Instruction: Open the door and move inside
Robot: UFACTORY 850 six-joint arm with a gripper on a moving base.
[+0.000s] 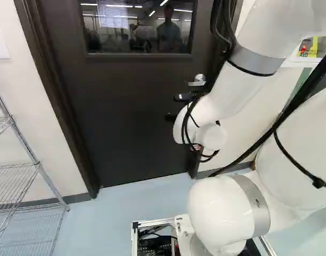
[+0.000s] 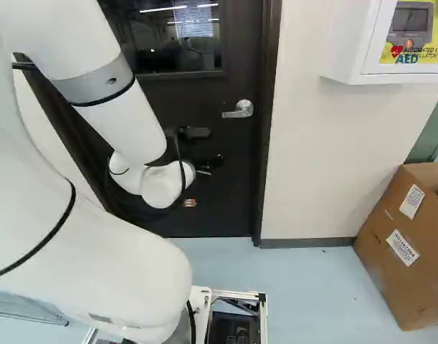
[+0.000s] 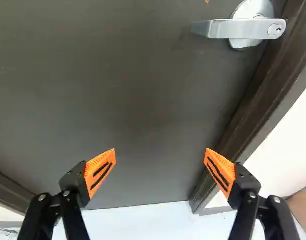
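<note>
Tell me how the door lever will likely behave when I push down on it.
The lever looks like solid metal, so it should pivot at its round plate rather than bend. Its smooth, shiny surface may let the orange pads slide. Pushing near the free end, away from the keyhole, would probably take less force.

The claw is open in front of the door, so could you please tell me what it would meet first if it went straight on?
Most likely the door's flat dark face, lower than the lever handle; how much gap remains is unclear.
</note>
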